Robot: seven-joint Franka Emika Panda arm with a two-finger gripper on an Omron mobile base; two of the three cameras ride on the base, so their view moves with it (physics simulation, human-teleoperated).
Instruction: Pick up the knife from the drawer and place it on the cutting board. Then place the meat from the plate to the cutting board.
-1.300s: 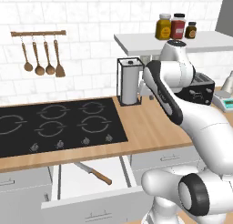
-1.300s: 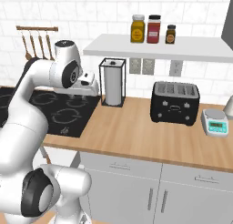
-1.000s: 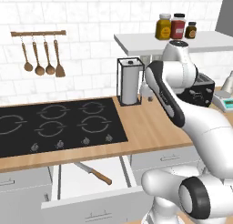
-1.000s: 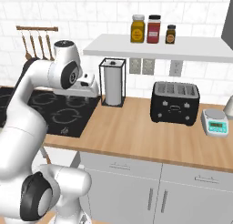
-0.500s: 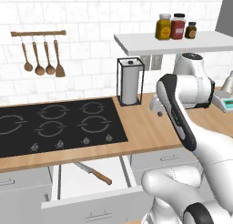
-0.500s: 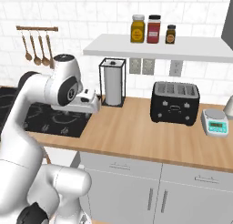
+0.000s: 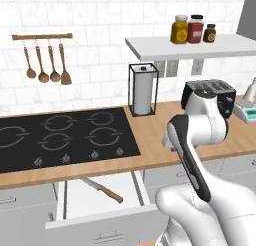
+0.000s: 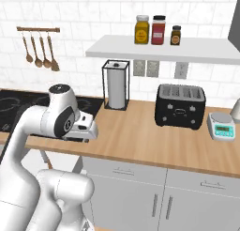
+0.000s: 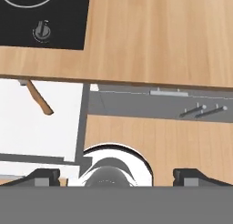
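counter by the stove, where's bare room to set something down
Bare wood lies between the stove and the toaster, in front of the paper towel holder. It is crowded at the far right, where the scale sits near the toaster.

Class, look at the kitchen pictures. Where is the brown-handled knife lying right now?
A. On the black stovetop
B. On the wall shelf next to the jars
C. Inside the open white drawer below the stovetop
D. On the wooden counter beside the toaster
C. The knife lies flat on the white floor of the pulled-out drawer, below the black stovetop; its brown handle also shows in the hand view.
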